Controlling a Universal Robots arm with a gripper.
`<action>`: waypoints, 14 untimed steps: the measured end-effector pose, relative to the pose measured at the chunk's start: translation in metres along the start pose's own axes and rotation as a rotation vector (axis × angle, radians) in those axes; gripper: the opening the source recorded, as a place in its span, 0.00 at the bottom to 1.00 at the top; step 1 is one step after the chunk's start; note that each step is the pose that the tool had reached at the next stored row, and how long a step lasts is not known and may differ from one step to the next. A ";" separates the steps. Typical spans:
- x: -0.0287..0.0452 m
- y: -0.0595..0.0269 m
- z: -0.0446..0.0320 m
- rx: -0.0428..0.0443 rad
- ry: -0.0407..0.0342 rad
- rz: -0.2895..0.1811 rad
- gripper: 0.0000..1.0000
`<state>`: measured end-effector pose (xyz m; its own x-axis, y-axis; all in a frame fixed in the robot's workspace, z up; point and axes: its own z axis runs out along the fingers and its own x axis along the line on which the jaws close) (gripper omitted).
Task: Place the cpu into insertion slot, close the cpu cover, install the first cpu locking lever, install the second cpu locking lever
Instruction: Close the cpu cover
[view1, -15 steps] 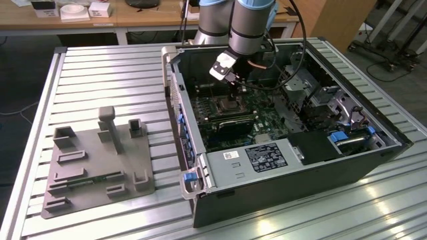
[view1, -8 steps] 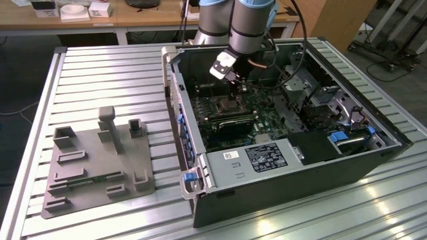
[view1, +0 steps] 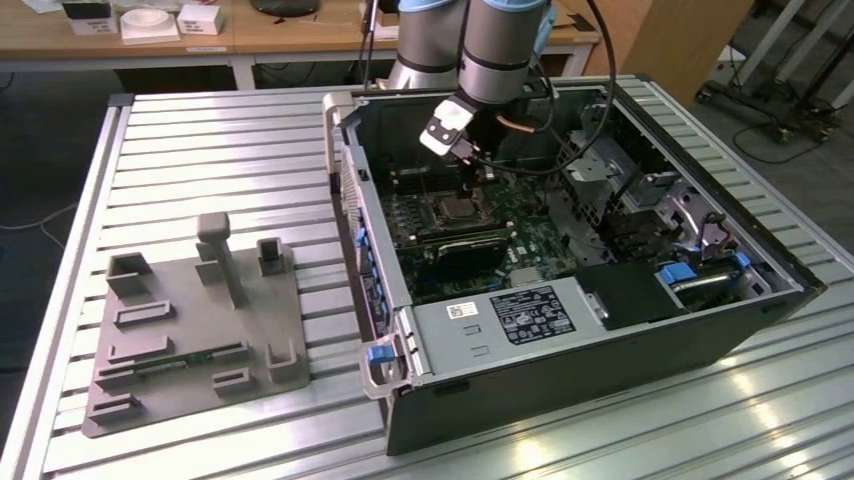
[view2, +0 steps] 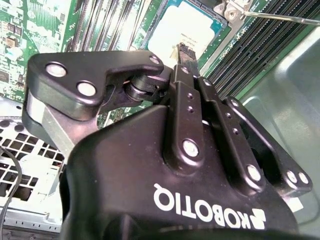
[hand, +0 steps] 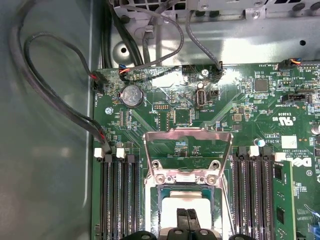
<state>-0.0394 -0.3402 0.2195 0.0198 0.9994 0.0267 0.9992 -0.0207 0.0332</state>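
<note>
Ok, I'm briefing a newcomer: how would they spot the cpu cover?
Inside the open black computer case, look at the green circuit board, between its long black memory slots. The cpu cover is the thin silvery metal frame flipped open beside the pale square cpu; alone there, it has a large window cut-out.

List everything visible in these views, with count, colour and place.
table: one, silvery slats, under everything.
tray: one, grey, on the table.
computer case: one, black, open, on the table.
circuit board: one, green, inside the case.
socket: one, silvery rim, on the board.
chip: one, pale silver, in the socket.
cover: one, silvery frame, swung open beside the socket.
memory slots: two groups, black, flanking the socket.
cables: several, black and grey, along the case wall.
arm: one, grey, reaching into the case.
gripper: one, black, jaws shut over the chip.
</note>
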 end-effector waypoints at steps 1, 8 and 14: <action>0.0000 0.0000 -0.0002 0.0001 -0.0002 0.000 0.11; 0.0000 0.0000 -0.0025 0.0002 -0.0004 0.000 0.11; 0.0002 0.0003 -0.0103 0.0001 -0.0003 0.000 0.11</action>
<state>-0.0394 -0.3402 0.2299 0.0198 0.9995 0.0265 0.9992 -0.0207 0.0331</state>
